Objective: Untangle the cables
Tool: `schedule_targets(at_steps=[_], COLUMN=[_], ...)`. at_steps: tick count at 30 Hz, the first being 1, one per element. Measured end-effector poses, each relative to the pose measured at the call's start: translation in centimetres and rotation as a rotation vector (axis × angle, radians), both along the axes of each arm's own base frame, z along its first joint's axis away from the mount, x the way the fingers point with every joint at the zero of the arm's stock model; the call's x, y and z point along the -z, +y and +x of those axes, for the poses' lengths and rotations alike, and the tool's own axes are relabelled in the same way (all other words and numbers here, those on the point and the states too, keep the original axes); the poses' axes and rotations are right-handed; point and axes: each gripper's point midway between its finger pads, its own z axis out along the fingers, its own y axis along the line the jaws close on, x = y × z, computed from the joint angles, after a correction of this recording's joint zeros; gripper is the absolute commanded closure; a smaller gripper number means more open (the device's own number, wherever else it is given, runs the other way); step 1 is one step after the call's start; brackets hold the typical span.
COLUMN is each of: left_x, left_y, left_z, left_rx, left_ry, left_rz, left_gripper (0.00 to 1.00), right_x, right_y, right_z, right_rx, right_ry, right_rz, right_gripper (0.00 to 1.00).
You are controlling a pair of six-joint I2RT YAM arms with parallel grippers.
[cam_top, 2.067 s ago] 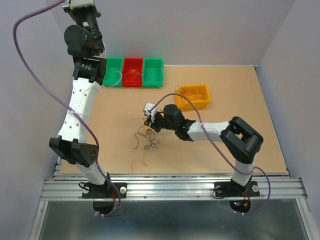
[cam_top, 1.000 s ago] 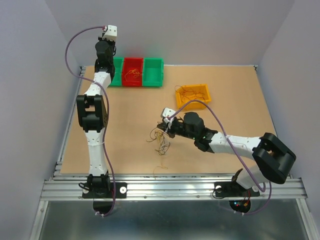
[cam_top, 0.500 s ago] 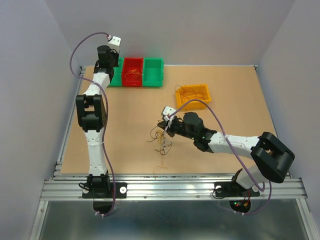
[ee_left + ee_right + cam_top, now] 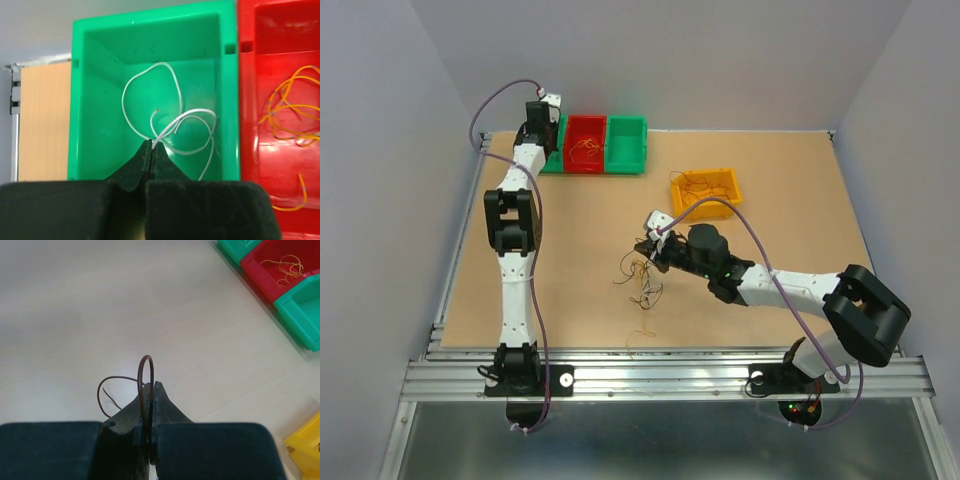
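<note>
In the top view the left gripper (image 4: 541, 127) is largely hidden under its own wrist at the far left corner of the table (image 4: 570, 200), and the green bin (image 4: 80, 110) beneath it is mostly covered. The strands of the tangle (image 4: 642, 276) near the middle of the table are too fine there to be told apart, and a small curl (image 4: 640, 333) toward the near edge can barely be made out. What lies in the yellow bin (image 4: 705, 190) is seen only as thin dark lines. From the left wrist, the red bin (image 4: 247, 100) is cut off at the right edge. The left gripper's jaws are pressed together on the white cable (image 4: 186, 114), which is pinched at one end and lies in loose overlapping loops on the green bin's floor. Curled orange cables (image 4: 287, 107) are seen in the red bin. The right gripper (image 4: 151, 387) is clamped on a brown cable (image 4: 141, 375), which rises in a narrow arch between the jaws, with a thinner loop trailing to the left above the table.
</note>
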Motion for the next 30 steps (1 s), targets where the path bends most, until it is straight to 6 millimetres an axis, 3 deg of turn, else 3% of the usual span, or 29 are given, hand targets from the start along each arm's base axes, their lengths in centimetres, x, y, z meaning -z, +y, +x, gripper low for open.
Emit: schedule_targets(at_steps=[3,9,12,13,15,18,21,26,30], left_x=[1.5,3.7,4.2,4.4,4.8,4.7,1.4,-6.2,-10.7], left_y=[0.5,0.9,0.9,0.8,0.9,1.0,1.0,0.6,-0.6], left_z=[0.2,-1.3,-1.8,-1.9,-2.5,-4.0,-5.5,-4.9,-6.5], left_rx=[-0.016,-0.003,0.013,0.016,0.014,0.012,0.014,0.023,0.069], left_ry=[0.041,0.135,0.165,0.171,0.186,0.194,0.166,0.002,-0.098], left_rz=[0.025,0.069,0.088,0.092,0.102,0.095,0.093,0.071,0.021], left_gripper=[0.95,0.83,0.7,0.56,0.4,0.29,0.27,0.21,0.18], right_x=[-0.1,-0.1,-0.1,-0.2,-0.2,-0.2,-0.2,-0.3,-0.7], right_y=[0.0,0.0,0.0,0.0,0.1,0.1,-0.1,-0.1,-0.2], right_z=[0.0,0.0,0.0,0.0,0.0,0.1,0.3,0.7,1.1], right_rx=[0.001,0.0,0.0,0.0,0.0,0.005,0.026,0.062,0.098], right_ry=[-0.003,-0.001,-0.001,-0.001,-0.002,0.004,0.018,0.044,0.065], right_rz=[0.004,0.005,0.006,0.006,0.008,0.014,0.019,0.039,0.061], right_gripper=[0.99,0.99,0.99,0.99,0.99,0.99,0.99,1.0,0.99])
